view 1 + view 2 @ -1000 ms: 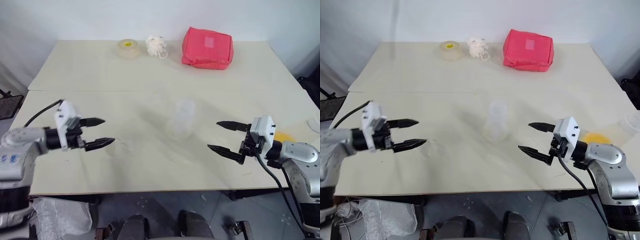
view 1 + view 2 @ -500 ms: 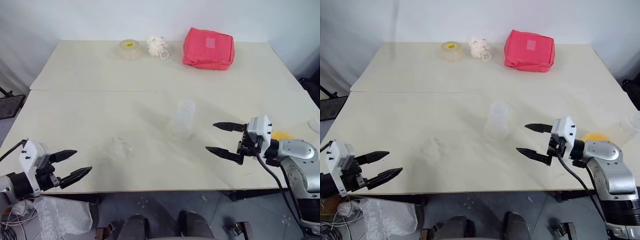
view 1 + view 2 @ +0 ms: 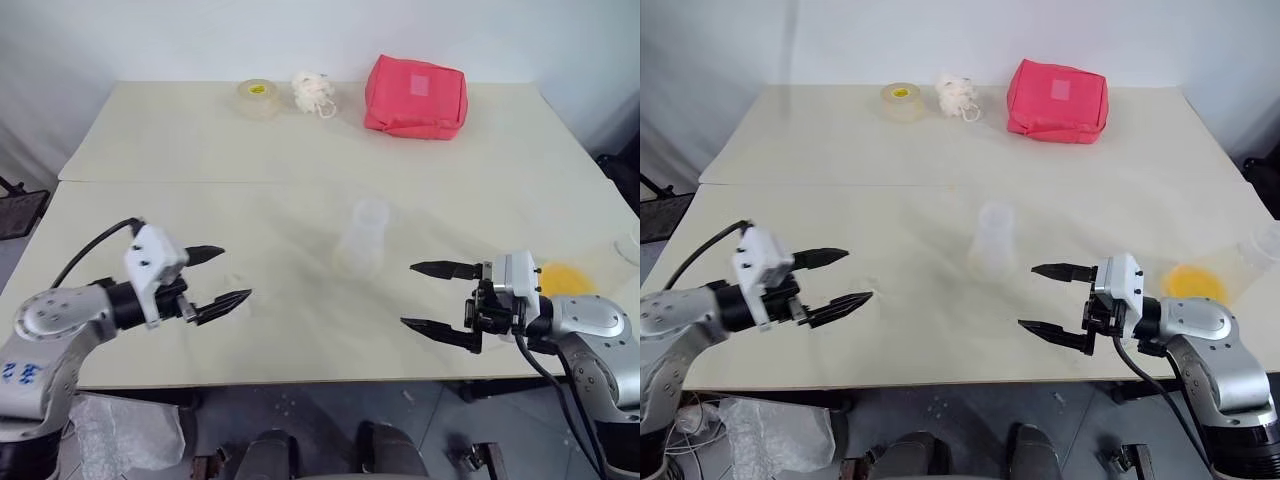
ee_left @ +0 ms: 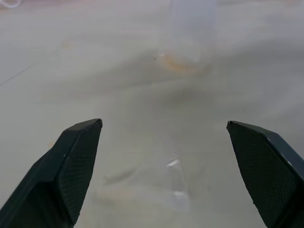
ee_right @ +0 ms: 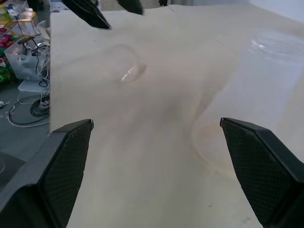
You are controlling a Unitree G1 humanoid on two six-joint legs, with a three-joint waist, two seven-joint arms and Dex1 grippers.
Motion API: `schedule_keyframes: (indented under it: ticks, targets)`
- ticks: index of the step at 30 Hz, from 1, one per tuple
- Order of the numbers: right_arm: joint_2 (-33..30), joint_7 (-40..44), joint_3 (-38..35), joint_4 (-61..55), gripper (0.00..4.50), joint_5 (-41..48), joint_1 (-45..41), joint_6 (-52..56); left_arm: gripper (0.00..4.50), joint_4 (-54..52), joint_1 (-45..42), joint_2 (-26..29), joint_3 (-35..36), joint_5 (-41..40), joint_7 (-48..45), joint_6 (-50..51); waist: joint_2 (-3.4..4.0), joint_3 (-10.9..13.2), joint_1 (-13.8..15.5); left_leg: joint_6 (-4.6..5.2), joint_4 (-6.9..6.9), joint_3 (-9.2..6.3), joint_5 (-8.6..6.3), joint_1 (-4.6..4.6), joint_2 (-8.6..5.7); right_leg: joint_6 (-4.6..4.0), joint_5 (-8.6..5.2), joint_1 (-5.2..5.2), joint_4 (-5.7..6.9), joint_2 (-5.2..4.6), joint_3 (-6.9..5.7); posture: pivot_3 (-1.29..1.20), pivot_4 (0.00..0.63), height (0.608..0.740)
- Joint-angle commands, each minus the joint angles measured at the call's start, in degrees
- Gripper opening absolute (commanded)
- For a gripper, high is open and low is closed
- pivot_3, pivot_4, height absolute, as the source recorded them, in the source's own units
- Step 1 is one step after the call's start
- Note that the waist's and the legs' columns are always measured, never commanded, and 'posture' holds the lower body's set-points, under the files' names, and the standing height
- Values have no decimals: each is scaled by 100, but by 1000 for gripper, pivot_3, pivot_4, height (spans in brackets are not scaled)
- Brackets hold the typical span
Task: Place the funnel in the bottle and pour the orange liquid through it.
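At the far edge of the cream table (image 3: 480, 150) sit three bystanders, well apart from the work: a tape roll (image 3: 257, 97) with a yellow centre, a white knotted puff (image 3: 312, 92) just beside it, and a pink-red pouch (image 3: 416, 96) further right. Near the right edge a patch of orange liquid (image 3: 562, 279) shows in a low clear cup (image 3: 1255, 262), behind the right arm. The translucent bottle (image 3: 364, 238) stands upright mid-table, between the two arms, with nothing set in its neck. The clear funnel (image 5: 125, 70) lies on the tabletop left of the bottle, faint against the surface, close in front of the left fingertips. The left gripper (image 3: 222, 279) hovers with its jaws spread wide, grasping nothing. The right gripper (image 3: 432, 299) points toward the bottle from the right, fingers likewise wide apart and empty, touching neither bottle nor cup.
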Motion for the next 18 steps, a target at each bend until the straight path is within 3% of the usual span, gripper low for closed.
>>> schedule_keyframes:
  ticks: [1, 7, 17, 18]
  targets:
    - [115, -202, -77, -403, 4500, 156, 117, -6, 4485, 92, -198, 288, -506, 420, 53, 41, 2, 1, -14, -2, -2, 3, -1, 0, -3, 0, 0, -2, 0, 5, 0, 0, 150, 740]
    - [178, -283, -137, -564, 4500, 154, 345, -166, 4485, 396, -626, 665, -1070, 837, -160, -84, 3, 2, 18, -2, 2, 7, -1, -1, -5, 0, 0, -3, -2, 6, 6, 0, 150, 740]
    - [296, -280, -131, -740, 4500, 348, 666, -324, 4485, 847, -995, 609, -1403, 1134, -337, -271, 4, 3, 11, -2, 3, 9, -1, -2, -6, 0, 0, -3, -1, 9, 5, 0, 150, 740]
    - [321, -312, -119, -738, 4500, 332, 669, -338, 4091, 913, -1001, 628, -1447, 1190, -361, -307, 4, 3, 13, -2, 4, 9, -1, -2, -6, 0, 0, -3, -1, 9, 6, 0, 150, 740]
